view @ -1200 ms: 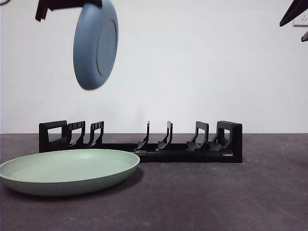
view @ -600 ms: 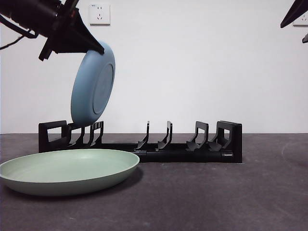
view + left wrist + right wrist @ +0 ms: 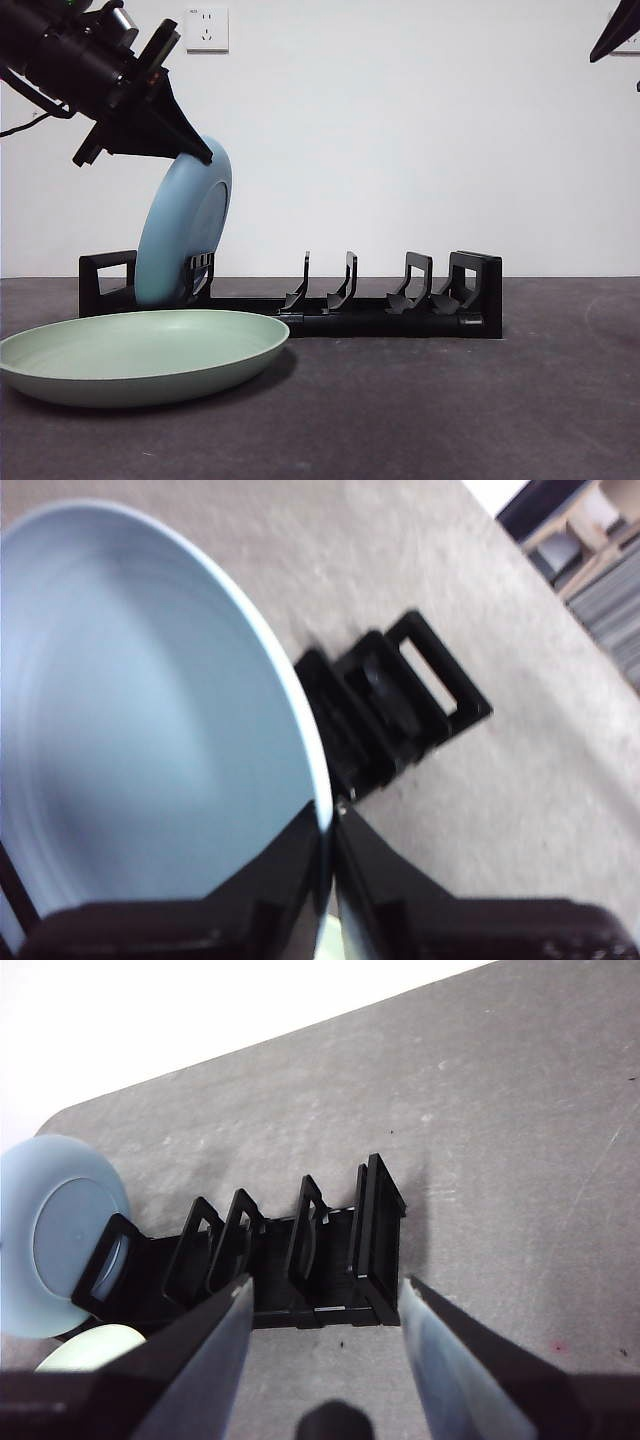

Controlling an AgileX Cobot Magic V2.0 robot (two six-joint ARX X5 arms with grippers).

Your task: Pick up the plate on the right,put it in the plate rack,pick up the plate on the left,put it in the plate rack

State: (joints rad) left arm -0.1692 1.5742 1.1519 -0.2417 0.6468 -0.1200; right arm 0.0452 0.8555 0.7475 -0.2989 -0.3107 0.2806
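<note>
The left tool (image 3: 200, 152) pinches the upper rim of a round pale-blue plastic plate (image 3: 185, 240), its two black jaws closed on the plate's edge, one on each face, as the left wrist view shows at close range (image 3: 328, 825). Gripped by the top like this, the plate hangs nearly upright, leaning a little, so its lower edge can slide between prongs. That lower part sits at the end slot of the long low black plastic plate rack (image 3: 330, 310), between the blocky looped end and the first pair of curved prongs; whether it rests on the rack floor I cannot tell (the green plate hides the base).

The round shallow pale-green plastic plate (image 3: 140, 350) lies flat on the dark grey bench (image 3: 480, 410), just in front of that same end of the rack, its far rim near the rack's base. By my reading the first placement is close to done, needing only release, and the green plate waits its turn.

The right tool (image 3: 325, 1310) hangs half open off to the right of the rack's other end, holding nothing. The remaining prong pairs stand free, and the bench in front of the rack's far end offers open room.
</note>
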